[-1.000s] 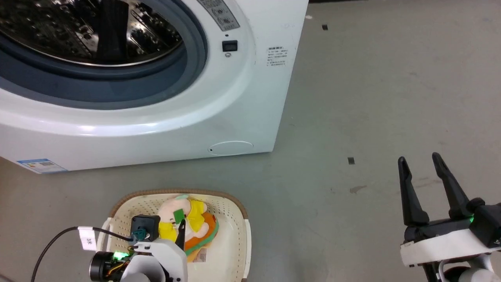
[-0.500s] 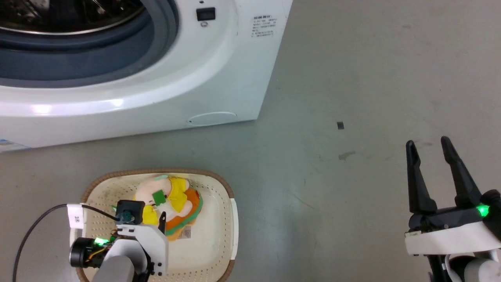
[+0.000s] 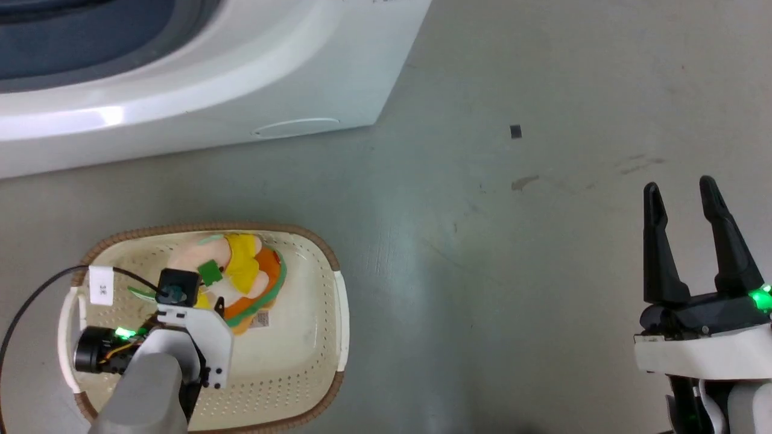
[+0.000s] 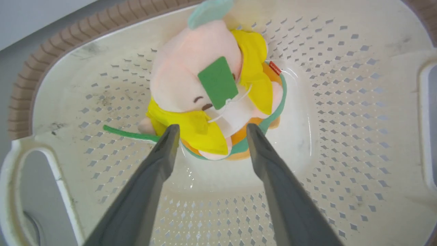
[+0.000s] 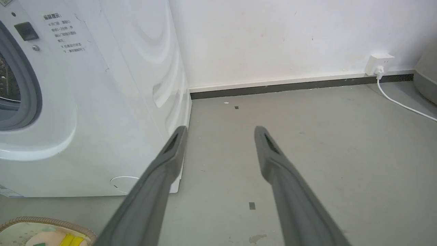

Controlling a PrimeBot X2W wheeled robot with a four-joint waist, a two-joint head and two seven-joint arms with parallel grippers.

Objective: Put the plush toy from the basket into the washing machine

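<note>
The small soft plush toy [image 4: 191,85], with a pale pink head, yellow top and orange and green body, lies at the upper middle of the left wrist view, on the bottom of the cream perforated plastic basket [image 4: 341,102] with a brown woven-look rim. A flat green tag [image 4: 217,83] rests across its face. The left end effector [image 4: 210,129] is open, fingertips either side of the toy's lower edge; contact cannot be told. In the head view the basket sits lower left on the grey floor [image 3: 482,253], apart from the large white washing machine [image 3: 253,78] at upper left. The right end effector [image 3: 678,187], lower right, is open and holds nothing.
</note>
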